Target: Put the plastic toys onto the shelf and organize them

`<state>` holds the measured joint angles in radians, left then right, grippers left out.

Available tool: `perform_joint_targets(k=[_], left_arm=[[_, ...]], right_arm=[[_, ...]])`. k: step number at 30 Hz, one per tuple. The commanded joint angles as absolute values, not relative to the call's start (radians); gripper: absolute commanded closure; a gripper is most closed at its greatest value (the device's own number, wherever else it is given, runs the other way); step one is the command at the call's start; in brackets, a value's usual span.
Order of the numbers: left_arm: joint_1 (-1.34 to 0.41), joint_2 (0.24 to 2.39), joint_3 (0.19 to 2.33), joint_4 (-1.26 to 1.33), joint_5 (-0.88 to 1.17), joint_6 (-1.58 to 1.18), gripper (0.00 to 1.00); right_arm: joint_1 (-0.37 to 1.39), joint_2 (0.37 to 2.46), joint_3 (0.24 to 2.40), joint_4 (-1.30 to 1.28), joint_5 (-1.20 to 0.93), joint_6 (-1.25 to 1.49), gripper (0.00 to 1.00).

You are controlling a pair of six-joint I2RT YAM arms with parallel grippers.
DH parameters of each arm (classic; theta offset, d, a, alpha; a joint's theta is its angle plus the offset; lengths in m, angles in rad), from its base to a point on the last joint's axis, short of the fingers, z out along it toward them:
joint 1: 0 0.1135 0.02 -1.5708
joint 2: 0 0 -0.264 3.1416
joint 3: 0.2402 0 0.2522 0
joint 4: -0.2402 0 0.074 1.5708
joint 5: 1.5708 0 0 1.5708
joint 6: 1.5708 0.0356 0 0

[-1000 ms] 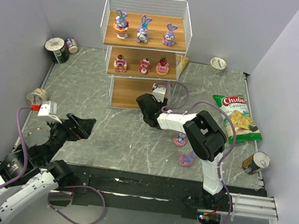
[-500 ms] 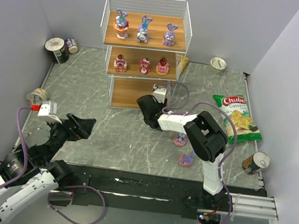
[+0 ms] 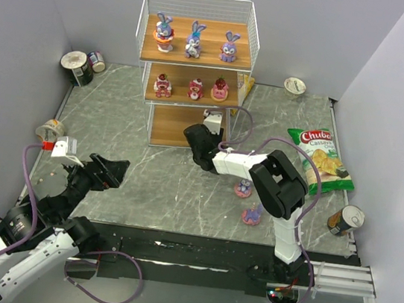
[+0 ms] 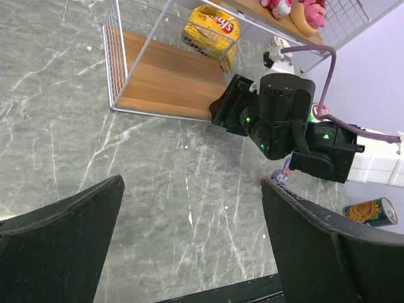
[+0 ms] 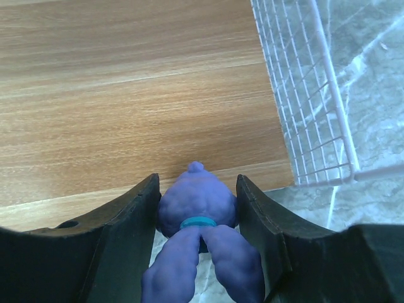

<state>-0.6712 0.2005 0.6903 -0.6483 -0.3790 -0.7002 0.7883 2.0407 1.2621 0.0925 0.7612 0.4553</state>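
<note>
The right pincer (image 5: 197,183) pinches a purple bunny (image 5: 197,211) at the front edge of the shelf's (image 3: 200,0) bottom board (image 5: 126,95), near the middle of the desk (image 3: 182,186). The toy lies lengthwise between the fingers, rounded end toward the board and both long ears trailing back toward the wrist. A wire side panel (image 5: 303,126) stands just to its right. Three bunnies (image 3: 194,39) line the top board and three pink-red figures (image 3: 196,88) the middle one. Two small toys (image 3: 242,189) stand on the desk beside the right arm. A chip bag (image 3: 321,159) and a can (image 3: 345,219) lie along the right edge. The left pincer (image 4: 192,183) hangs spread near the left edge, gripping nothing.
</note>
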Motion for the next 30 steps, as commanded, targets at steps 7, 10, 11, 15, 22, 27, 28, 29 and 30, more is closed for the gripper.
perform_joint_targets(k=[7,10,11,15,22,27,28,29,30], left_arm=[[-0.675,0.206,0.692,-0.620,-0.376,-0.706,0.04],[-0.675,0.206,0.692,-0.620,-0.376,-0.706,0.04],[-0.675,0.209,0.692,-0.620,-0.376,-0.706,0.04],[-0.675,0.207,0.693,-0.623,-0.377,-0.707,0.04],[-0.675,0.207,0.693,-0.623,-0.376,-0.706,0.04],[-0.676,0.203,0.695,-0.624,-0.377,-0.707,0.04],[-0.675,0.199,0.693,-0.624,-0.377,-0.707,0.04],[-0.676,0.201,0.693,-0.624,-0.376,-0.707,0.04],[-0.676,0.199,0.693,-0.624,-0.377,-0.707,0.04]], right_arm=[[0.750,2.063,1.358,0.020,0.698,0.492,0.68],[0.746,2.066,1.368,0.008,0.683,0.502,0.67],[0.744,2.071,1.379,0.005,0.681,0.506,0.67],[0.736,2.092,1.428,-0.077,0.669,0.515,0.64],[0.732,2.134,1.497,-0.153,0.672,0.525,0.63],[0.733,2.158,1.543,-0.204,0.680,0.538,0.60],[0.732,2.161,1.549,-0.219,0.689,0.546,0.59],[0.733,2.163,1.555,-0.227,0.692,0.552,0.58],[0.733,2.163,1.555,-0.227,0.692,0.555,0.55]])
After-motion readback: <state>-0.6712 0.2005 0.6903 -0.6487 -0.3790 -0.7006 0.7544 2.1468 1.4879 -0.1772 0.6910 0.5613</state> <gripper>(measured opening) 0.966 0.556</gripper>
